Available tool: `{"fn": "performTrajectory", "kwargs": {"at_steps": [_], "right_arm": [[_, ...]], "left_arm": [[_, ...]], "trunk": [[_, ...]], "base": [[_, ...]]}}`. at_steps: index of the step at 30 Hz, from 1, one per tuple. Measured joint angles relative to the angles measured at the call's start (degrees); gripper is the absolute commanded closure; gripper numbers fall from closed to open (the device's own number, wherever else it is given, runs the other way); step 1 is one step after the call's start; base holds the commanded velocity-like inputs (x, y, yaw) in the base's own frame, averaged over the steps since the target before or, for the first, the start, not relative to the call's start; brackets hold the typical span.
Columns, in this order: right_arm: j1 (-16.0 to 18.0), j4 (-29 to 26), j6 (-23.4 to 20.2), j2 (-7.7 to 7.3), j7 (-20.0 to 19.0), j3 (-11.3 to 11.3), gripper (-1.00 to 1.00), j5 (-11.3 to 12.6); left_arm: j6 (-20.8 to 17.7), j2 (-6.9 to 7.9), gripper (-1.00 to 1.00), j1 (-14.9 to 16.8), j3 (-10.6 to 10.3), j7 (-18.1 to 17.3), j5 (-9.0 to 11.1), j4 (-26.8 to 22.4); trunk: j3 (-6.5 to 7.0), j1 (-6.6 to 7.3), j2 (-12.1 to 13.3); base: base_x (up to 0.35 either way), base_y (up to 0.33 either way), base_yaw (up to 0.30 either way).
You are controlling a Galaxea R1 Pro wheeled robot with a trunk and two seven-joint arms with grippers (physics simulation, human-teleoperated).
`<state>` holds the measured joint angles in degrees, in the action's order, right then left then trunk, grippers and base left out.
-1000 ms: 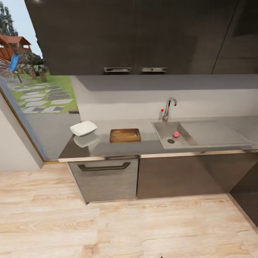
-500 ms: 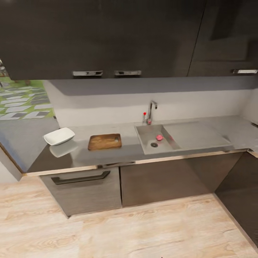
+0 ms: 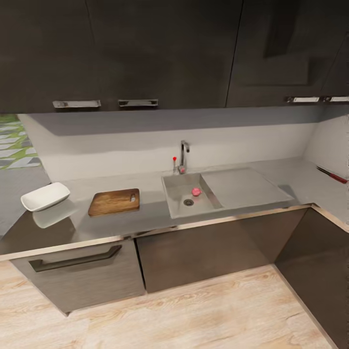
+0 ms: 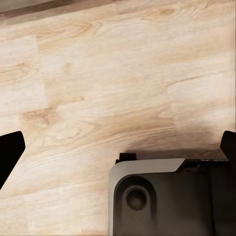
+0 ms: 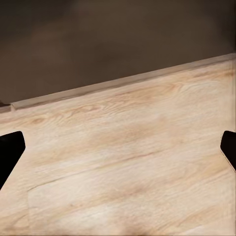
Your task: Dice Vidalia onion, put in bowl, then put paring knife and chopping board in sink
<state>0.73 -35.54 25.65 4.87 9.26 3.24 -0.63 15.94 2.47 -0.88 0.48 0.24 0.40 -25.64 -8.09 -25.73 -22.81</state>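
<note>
The head view shows the countertop (image 3: 155,213) running along the wall over dark cabinet fronts. The sink (image 3: 180,209) is set into it near the middle, with the tap (image 3: 183,156) at its back edge and the flat draining board extending to the right. The onion (image 3: 196,192) lies in the basin, just beside the round drain (image 3: 188,202) and apart from it. The chopping board (image 3: 114,202) lies flat on the countertop to the left of the sink, well apart from the basin edge. The bowl (image 3: 45,196) stands further left, near the countertop's end. A slim red-handled object (image 3: 332,175), possibly the knife, lies on the countertop at the far right; it is too small to confirm. In the left wrist view, the left gripper (image 4: 118,151) points at the wooden floor (image 4: 98,88), fingertips wide apart at the frame edges and nothing between them; part of the robot's base (image 4: 167,196) lies below. In the right wrist view, the right gripper (image 5: 118,151) is likewise spread wide and empty over floor beside a dark cabinet base (image 5: 98,44). Both grippers are well apart from the onion.
</note>
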Motion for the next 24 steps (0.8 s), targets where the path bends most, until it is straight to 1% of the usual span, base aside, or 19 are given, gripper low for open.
{"fn": "performTrajectory", "kwargs": {"at_steps": [16,24], "right_arm": [[0.00,0.24,0.00,0.00,0.00,0.00,-1.00,0.00],[-0.02,0.42,0.00,0.00,0.00,0.02,-1.00,-0.01]], "left_arm": [[0.00,0.01,-1.00,-0.01,0.00,0.00,0.00,0.00],[0.00,0.00,-1.00,-0.02,0.00,0.00,0.00,0.00]], "trunk": [[0.02,0.00,0.00],[0.02,-0.01,0.01]], "base": [[0.175,-0.257,-0.001],[0.062,-0.301,0.000]]}}
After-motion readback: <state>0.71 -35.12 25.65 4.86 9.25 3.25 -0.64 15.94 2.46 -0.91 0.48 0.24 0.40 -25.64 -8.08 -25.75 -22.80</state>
